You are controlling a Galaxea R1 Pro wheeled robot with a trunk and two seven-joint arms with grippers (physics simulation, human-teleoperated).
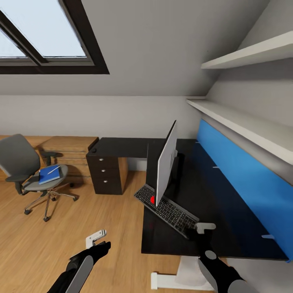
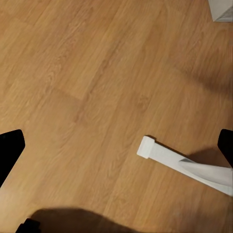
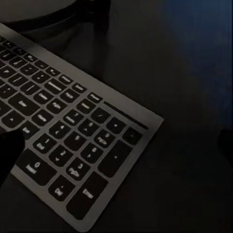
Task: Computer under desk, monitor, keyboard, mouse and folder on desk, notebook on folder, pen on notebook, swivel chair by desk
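Head view: the desk [image 1: 228, 203], glossy black, is seen with the monitor [image 1: 166, 162] standing on it nearly edge-on, silver-white back presented, display hidden. The keyboard [image 1: 171, 211] lies diagonally on the desk at the monitor's foot, one end passing in front of the screen edge; a red spot [image 1: 153, 199] on it is noted, its nature not made out. The mouse cannot be picked out against the dark top.

The right gripper [image 1: 205, 226] is held just beside the keyboard's near end, over the desk. In the right wrist view the keyboard corner [image 3: 73, 145] lies between dark finger edges set wide apart, nothing gripped: released.

The left gripper [image 1: 96, 238] is held over the wooden floor [image 1: 61, 244]. In the left wrist view its dark fingertips [image 2: 9, 150] are spread at the frame edges, nothing between them; a white desk foot [image 2: 179, 162] is seen on the floor, cut off at the frame edge.

The swivel chair [image 1: 28, 175] stands well apart from the desk, near the wooden cabinets [image 1: 69, 150]. The folder [image 1: 49, 175] rests on its seat, with a thin white pen [image 1: 53, 170] on top. A notebook cannot be told apart.
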